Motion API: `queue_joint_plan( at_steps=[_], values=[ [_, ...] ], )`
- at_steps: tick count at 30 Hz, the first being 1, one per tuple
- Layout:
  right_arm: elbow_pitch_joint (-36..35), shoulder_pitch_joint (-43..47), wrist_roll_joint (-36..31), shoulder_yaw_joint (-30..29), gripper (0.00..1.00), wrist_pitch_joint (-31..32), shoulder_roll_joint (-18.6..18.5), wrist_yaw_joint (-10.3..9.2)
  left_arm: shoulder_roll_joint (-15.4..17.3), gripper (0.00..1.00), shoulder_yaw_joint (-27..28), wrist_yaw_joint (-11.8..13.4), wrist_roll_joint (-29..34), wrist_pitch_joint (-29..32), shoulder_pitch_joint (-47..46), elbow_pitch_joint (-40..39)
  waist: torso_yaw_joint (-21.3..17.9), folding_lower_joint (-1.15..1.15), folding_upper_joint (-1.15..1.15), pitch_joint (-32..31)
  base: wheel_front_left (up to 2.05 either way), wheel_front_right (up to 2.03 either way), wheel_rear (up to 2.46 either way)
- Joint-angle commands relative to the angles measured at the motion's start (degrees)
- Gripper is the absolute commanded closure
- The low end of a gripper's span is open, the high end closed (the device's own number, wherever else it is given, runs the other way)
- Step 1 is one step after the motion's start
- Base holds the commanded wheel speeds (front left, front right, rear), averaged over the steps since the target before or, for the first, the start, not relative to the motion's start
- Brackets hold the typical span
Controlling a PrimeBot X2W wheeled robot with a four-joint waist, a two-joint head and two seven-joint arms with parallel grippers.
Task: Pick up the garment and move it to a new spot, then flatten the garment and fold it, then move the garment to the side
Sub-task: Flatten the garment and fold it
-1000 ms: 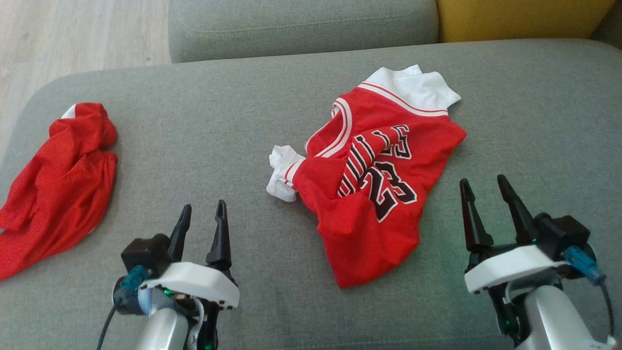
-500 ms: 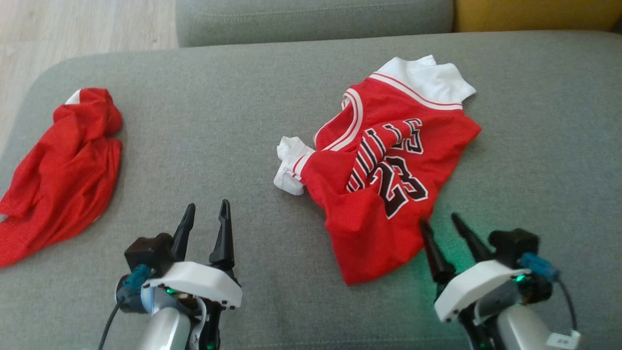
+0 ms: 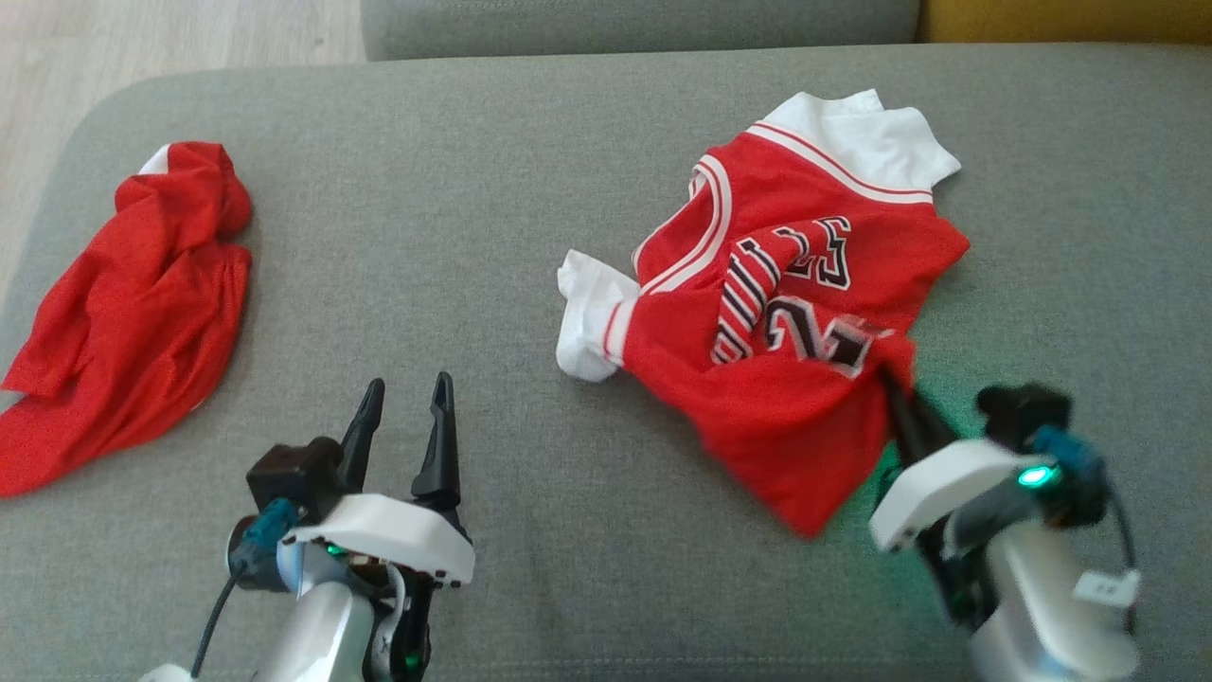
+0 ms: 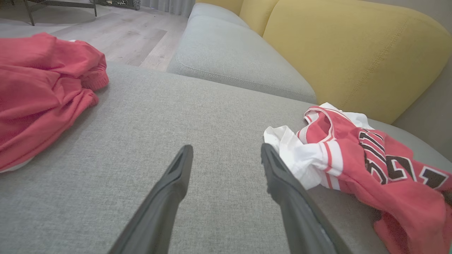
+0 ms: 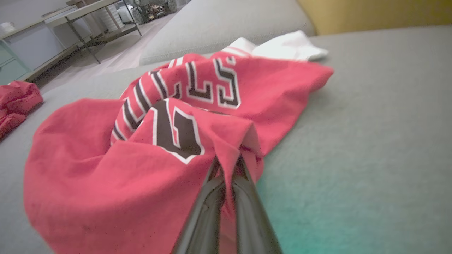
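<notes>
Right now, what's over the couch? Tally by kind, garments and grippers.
Garments: 2 (jersey, red garment)
Grippers: 2 (left gripper open, right gripper shut on jersey)
Total: 4

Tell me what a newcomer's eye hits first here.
The red jersey with black-and-white lettering lies crumpled right of centre on the grey cushion, and the right gripper is shut on a fold at its near edge. Next come a second red garment bunched at the cushion's far left, and the left gripper, open and touching neither.
</notes>
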Motion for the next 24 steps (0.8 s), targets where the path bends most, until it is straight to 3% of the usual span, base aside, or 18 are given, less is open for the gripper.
queue_joint_plan(
  at_steps=[1, 5, 9, 14, 17, 24],
  values=[
    [-1.9, -3.0, -1.4, 0.1, 1.0, -1.0, -0.4, 0.12, 0.3, 0.0, 1.6, 0.1, 0.2, -0.5, -2.5, -1.6, 0.0, 0.0, 0.0, -0.2, 0.0, 0.0, 0.0],
    [-4.1, -6.2, -6.3, -4.1, 1.0, -0.7, -3.3, 0.12, 0.3, 0.0, 1.5, 0.3, -0.3, -0.5, -2.2, -1.6, 0.0, 0.0, 0.0, -1.1, 0.0, 0.0, 0.0],
    [-8.7, -9.7, -11.5, -6.3, 1.0, 2.0, -8.5, 0.12, 0.3, 0.0, 0.9, 0.5, -1.1, -0.5, -2.2, -1.9, 0.5, 0.0, 0.0, -1.6, 0.0, 0.0, 0.0],
    [-14.2, -13.9, -15.9, -5.1, 1.0, 7.1, -15.3, 0.12, 0.3, 0.0, 0.5, 0.8, -2.0, -0.5, -2.0, -2.3, 1.8, 0.0, 0.0, -1.7, 0.0, 0.0, 0.0],
    [-14.3, -16.0, -17.8, -1.2, 1.0, 12.0, -18.8, 0.12, 0.3, 0.0, 0.2, 1.0, -2.3, -0.5, -1.7, -2.3, 2.9, 0.0, 0.0, -1.3, 0.0, 0.0, 0.0],
    [-7.0, -17.6, -16.6, 4.3, 1.0, 12.3, -18.1, 0.12, 0.3, 0.0, -0.2, 0.8, -2.3, -0.5, -2.5, -2.1, 4.1, 0.0, 0.0, 0.1, 0.0, 0.0, 0.0]
  ],
)
